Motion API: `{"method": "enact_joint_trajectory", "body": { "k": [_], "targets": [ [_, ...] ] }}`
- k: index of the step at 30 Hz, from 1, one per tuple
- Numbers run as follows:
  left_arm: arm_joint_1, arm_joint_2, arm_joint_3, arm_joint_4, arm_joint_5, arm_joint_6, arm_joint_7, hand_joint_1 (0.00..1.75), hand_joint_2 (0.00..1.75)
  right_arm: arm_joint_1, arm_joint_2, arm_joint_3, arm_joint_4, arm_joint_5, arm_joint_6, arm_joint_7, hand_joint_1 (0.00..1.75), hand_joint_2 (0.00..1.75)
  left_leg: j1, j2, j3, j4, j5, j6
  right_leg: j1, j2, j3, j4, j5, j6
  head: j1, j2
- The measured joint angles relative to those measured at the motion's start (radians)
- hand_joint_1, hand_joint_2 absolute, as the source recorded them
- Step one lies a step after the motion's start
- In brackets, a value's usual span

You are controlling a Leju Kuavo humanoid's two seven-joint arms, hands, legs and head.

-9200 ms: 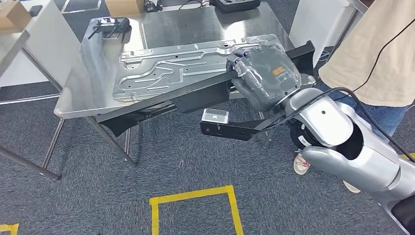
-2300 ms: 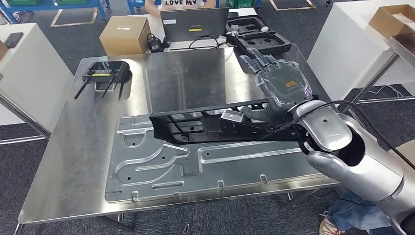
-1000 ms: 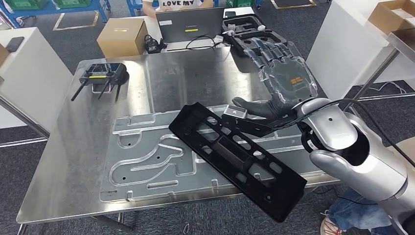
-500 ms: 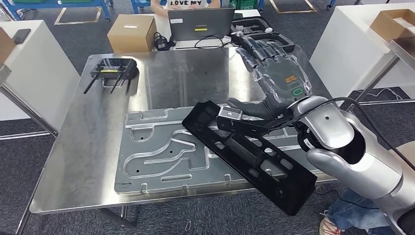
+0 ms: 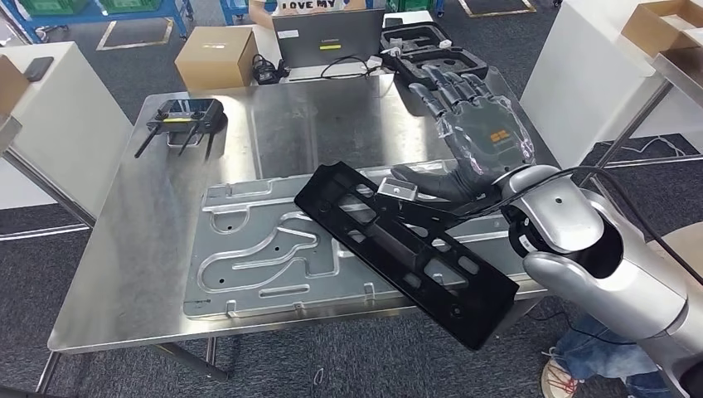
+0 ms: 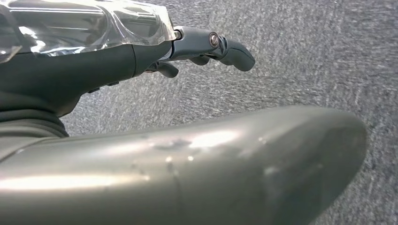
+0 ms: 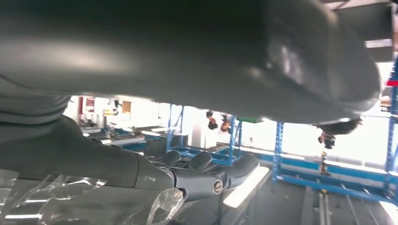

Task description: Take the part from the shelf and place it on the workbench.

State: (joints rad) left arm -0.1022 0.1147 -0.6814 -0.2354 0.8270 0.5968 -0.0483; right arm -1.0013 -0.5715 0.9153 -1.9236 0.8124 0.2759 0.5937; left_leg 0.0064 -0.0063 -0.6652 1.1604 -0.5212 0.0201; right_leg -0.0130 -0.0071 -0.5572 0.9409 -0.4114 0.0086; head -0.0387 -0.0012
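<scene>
The long black part (image 5: pixel 404 246) is seen lying tilted across the workbench (image 5: pixel 157 249), its end overhanging; the right hand (image 5: pixel 472 145), fingers spread and empty, is best lifted clear gently.

part (image 5: pixel 406 249): matt blk plastic | workbench (image 5: pixel 315 133): brushed steel, shiny | panel (image 5: pixel 273 257): pressed metal, dull

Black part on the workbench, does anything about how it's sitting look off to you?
Yes. The black part lies slantwise across the stamped metal panel, and its near end juts past the workbench edge with nothing under it. The right hand is above its far end, fingers spread; whether it grips is unclear.
</scene>
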Motion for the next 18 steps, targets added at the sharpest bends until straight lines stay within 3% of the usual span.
{"method": "enact_joint_trajectory", "body": {
  "k": [2,3,6,7,8,11,13,16,17,18],
  "targets": [
    [0.001,-0.001,0.002,0.0,0.0,0.001,-0.001,0.0,0.0,0.003,0.0,0.0,0.001,-0.001,-0.002,0.0,0.0,0.0,0.004,0.0,-0.031,0.095,-0.037,-0.006,0.0,0.0,-0.013,0.0,0.009,0.0,0.0,0.0],
    [0.001,-0.002,0.003,0.0,0.0,0.001,-0.002,0.0,0.0,0.005,0.0,0.001,0.002,-0.001,-0.004,0.0,0.0,0.0,0.005,0.0,-0.017,0.082,-0.028,-0.006,0.0,0.001,-0.018,0.0,0.014,0.002,0.0,0.0],
    [-0.003,-0.002,0.005,0.0,0.0,0.001,-0.005,0.0,0.0,0.007,0.0,0.0,0.004,0.0,-0.007,-0.001,0.0,0.0,0.004,0.0,0.109,-0.128,0.049,-0.001,0.002,0.002,-0.029,0.001,0.025,0.013,0.0,0.0],
    [-0.004,-0.002,0.006,0.0,0.0,0.001,-0.005,0.0,0.0,0.007,0.0,0.0,0.004,0.0,-0.009,-0.001,0.0,0.0,0.002,0.0,0.139,-0.183,0.065,0.003,0.003,0.002,-0.031,0.002,0.029,0.018,0.0,0.0],
    [-0.005,-0.002,0.006,0.0,-0.001,0.001,-0.006,0.0,0.0,0.007,0.0,0.0,0.004,0.0,-0.01,-0.001,0.0,0.0,0.0,-0.001,0.151,-0.211,0.072,0.007,0.004,0.001,-0.033,0.002,0.033,0.023,0.001,0.0],
    [-0.005,-0.003,0.007,0.0,-0.001,0.001,-0.006,0.0,0.0,0.008,0.0,0.0,0.005,0.0,-0.012,-0.002,0.0,0.0,-0.003,-0.001,0.141,-0.215,0.088,0.025,0.002,0.001,-0.041,0.004,0.038,0.041,0.002,0.0],
    [-0.006,-0.004,0.008,0.0,-0.001,0.001,-0.006,0.0,0.0,0.008,0.0,0.0,0.005,0.0,-0.013,-0.002,0.0,0.0,0.0,0.0,0.13,-0.219,0.103,0.042,-0.001,0.002,-0.065,0.055,-0.01,0.049,0.003,0.0],
    [-0.007,-0.004,0.009,0.0,-0.001,0.001,-0.006,0.0,0.0,0.012,0.0,0.0,0.005,-0.001,-0.013,-0.001,0.0,0.0,-0.002,0.0,0.106,-0.219,0.122,0.052,-0.002,0.003,-0.133,0.258,-0.137,0.056,0.004,0.0],
    [-0.006,-0.004,0.009,0.0,-0.002,0.001,-0.006,0.0,0.0,0.014,0.0,0.001,0.005,-0.002,-0.013,-0.001,0.0,0.0,-0.003,0.0,0.098,-0.218,0.129,0.052,-0.002,0.004,-0.141,0.303,-0.155,0.057,0.005,0.0],
    [-0.006,-0.005,0.009,0.0,-0.002,0.001,-0.006,0.0,0.0,0.015,0.0,0.001,0.005,-0.003,-0.013,-0.001,0.0,0.0,-0.003,0.0,0.09,-0.217,0.135,0.051,-0.002,0.004,-0.13,0.309,-0.153,0.057,0.005,0.0]
  ]
}}
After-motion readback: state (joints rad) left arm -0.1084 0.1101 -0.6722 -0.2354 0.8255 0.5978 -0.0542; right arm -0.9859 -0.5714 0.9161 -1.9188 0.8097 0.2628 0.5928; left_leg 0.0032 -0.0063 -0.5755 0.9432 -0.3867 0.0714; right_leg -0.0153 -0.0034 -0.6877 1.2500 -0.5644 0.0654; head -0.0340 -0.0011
